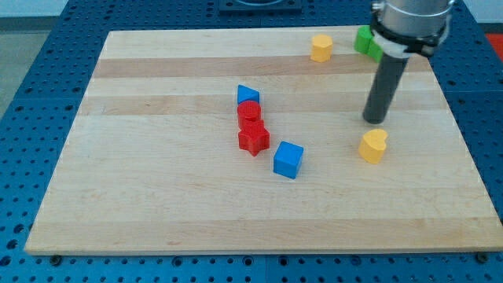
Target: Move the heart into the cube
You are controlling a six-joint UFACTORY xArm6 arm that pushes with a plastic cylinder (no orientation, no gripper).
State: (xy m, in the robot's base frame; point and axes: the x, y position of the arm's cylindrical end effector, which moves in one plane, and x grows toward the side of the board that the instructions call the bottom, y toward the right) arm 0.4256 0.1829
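My tip sits just beyond the yellow heart; blue cube lies well left. No jaws, no readable writing.

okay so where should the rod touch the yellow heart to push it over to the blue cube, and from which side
Press on the yellow heart's right face, coming from the view's right, since the blue cube lies to its left and slightly lower. My tip now sits just above the heart, toward the view's top, so it likely must swing around the right side first.

Bright, even overhead light, soft short shadows under blocks, sharp focus throughout
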